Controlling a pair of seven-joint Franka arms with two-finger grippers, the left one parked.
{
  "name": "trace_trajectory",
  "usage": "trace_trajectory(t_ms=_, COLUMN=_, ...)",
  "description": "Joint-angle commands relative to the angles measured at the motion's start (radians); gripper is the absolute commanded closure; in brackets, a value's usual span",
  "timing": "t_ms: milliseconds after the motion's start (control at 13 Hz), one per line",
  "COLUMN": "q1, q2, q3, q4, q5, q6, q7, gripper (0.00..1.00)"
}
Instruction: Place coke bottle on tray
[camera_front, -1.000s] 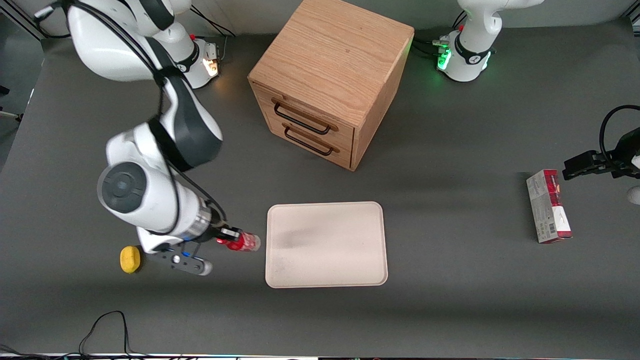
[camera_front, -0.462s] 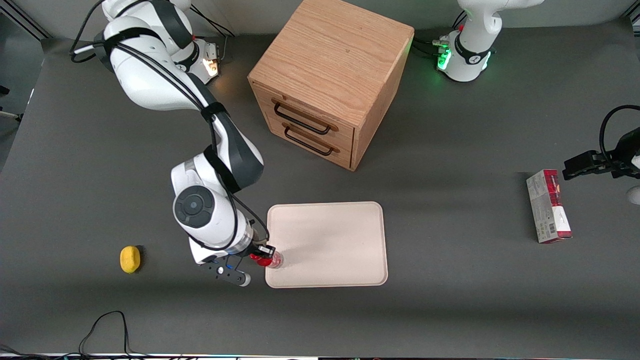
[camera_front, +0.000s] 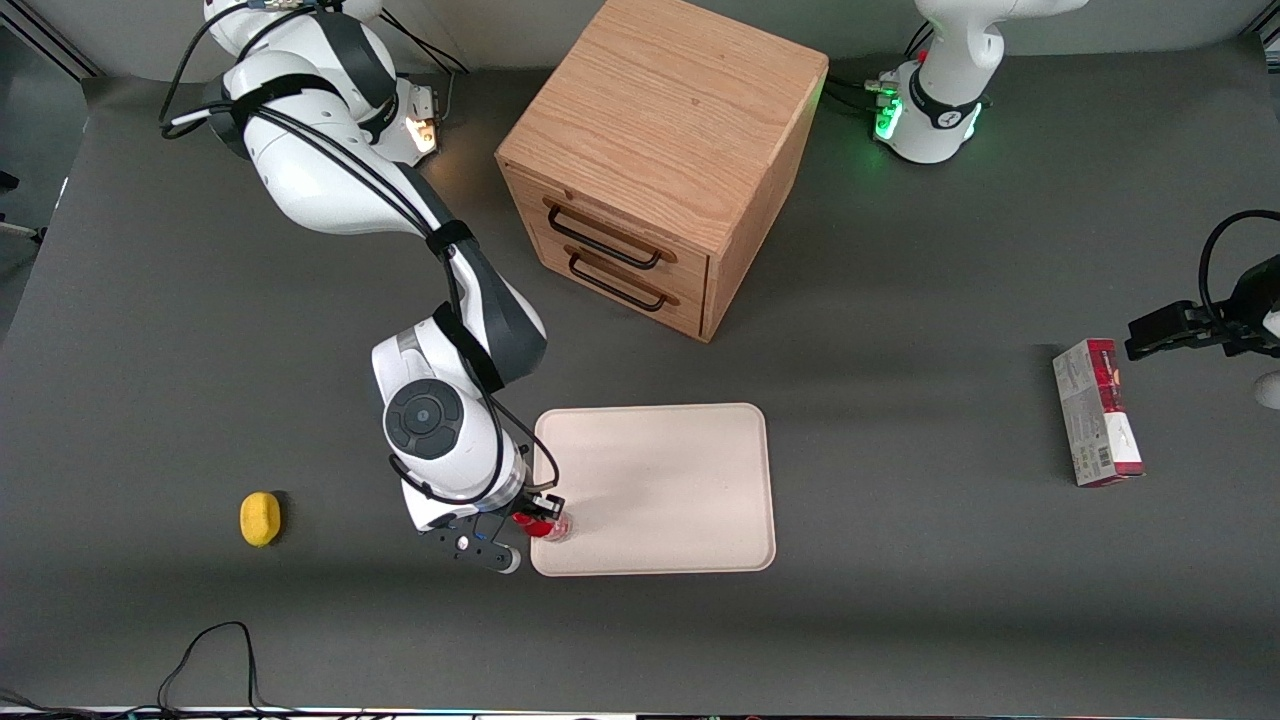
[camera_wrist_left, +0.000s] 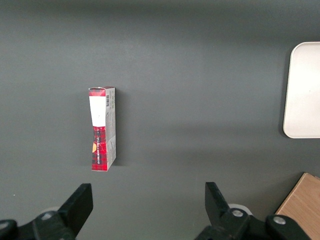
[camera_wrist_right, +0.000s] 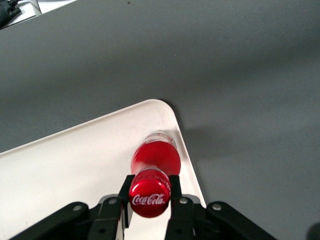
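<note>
fingers (camera_wrist_right: 175, 192): gripper (camera_wrist_right: 150, 197) is clamping the coke bottle (camera_wrist_right: 155, 161) right at its neck
coke bottle: standing upright on the tray (camera_front: 680, 470), near the corner closest to the working arm

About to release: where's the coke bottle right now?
The coke bottle stands over the tray corner nearest the front camera, toward the working arm's end, held in the pincer.

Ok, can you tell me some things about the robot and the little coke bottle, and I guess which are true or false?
1. The gripper grips the coke bottle by its neck. True.
2. The bottle is over the tray, near a corner. True.
3. The bottle lies flat beside the yellow lump. False: it is upright, far from the lump.
4. A cabinet drawer is open. False: both are shut.
</note>
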Motion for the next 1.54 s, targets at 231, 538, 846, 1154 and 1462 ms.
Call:
trace_trajectory(t_ms=231, q1=0.014, q2=0.017, q3=-0.008, q4=0.045, q5=-0.029, q6=0.033, q7=0.026, gripper=0.02)
trace_trajectory(t_ms=538, q1=0.012, q2=0.014, q3=-0.008, q4=0.043, q5=-0.029, q6=0.034, q7=0.031, gripper=0.0)
trace_trajectory(t_ms=846, q1=0.002, q2=-0.048, q3=-0.006, q4=0.035, q5=-0.022, q6=-0.094, q7=-0.004, gripper=0.0)
trace_trajectory(t_ms=1154, q1=-0.112, q2=-0.293, q3=-0.008, q4=-0.154, q5=0.109, q6=-0.282, q7=-0.259, gripper=0.0)
trace_trajectory(t_ms=1462, q1=-0.205, q2=-0.655, q3=-0.013, q4=-0.593, q5=0.135, q6=-0.257, q7=-0.47, gripper=0.0)
